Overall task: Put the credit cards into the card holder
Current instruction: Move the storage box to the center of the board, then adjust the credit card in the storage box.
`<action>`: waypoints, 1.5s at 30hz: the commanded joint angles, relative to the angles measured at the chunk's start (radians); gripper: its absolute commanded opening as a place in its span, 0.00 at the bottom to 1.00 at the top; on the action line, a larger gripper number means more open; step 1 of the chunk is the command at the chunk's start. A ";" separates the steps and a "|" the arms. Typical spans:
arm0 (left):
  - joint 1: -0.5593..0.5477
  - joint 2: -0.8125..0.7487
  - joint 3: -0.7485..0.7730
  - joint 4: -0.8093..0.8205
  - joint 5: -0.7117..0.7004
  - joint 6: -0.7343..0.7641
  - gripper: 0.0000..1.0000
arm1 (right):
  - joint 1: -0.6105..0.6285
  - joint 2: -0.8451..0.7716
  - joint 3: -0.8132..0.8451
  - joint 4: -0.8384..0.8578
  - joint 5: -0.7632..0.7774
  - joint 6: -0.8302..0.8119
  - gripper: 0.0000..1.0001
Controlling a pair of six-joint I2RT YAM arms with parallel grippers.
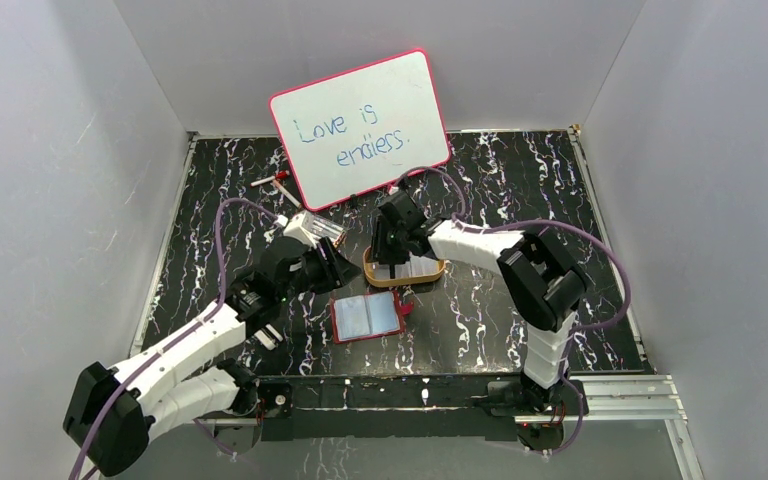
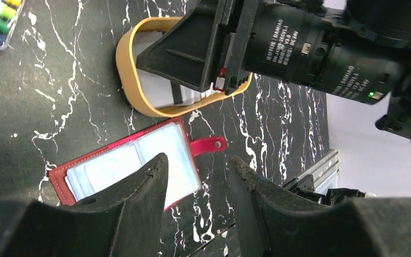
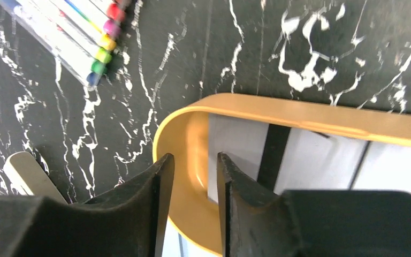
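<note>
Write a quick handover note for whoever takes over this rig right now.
Left pincer: open, empty, above the card holder.
Right pincer: open, empty, down at the orange tray's end.
Credit cards: lying in the tray.
Card holder: spread open on the table, sleeves up.
Done: holder is open.
Left: lift each card and slide it into a sleeve.
</note>
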 commanded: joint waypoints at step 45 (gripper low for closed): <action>0.056 0.620 0.276 0.034 -0.125 0.142 0.40 | -0.043 0.012 0.006 -0.250 0.263 -0.364 0.64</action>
